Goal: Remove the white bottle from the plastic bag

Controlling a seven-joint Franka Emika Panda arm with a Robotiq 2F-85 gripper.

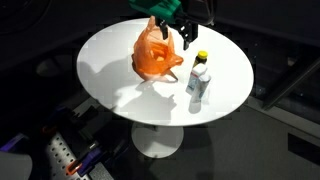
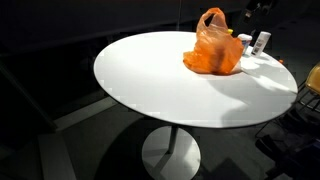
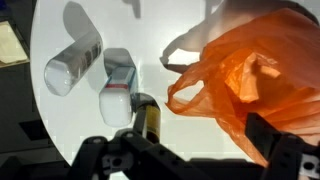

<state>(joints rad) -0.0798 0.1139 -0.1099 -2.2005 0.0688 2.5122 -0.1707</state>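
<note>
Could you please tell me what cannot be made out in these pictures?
- Inside of the orange bag: hidden in every view by its own crumpled walls.
- Gripper: in an exterior view, cut off by the top edge and dark against the background.
- Labels on the white bottle and yellow-capped bottle: blurred in the wrist view, too small in both exterior views.

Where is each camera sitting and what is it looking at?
Exterior view: up high, looking down on the white table, orange bag and bottles; the gripper hangs over the bag.
Exterior view: lower, to the side, looking across the table at the bag; no robot part is clear.
Wrist view: on the arm, looking down at bag and bottles; its fingers show at the bottom.
Shared: all see bag and bottles.
</note>
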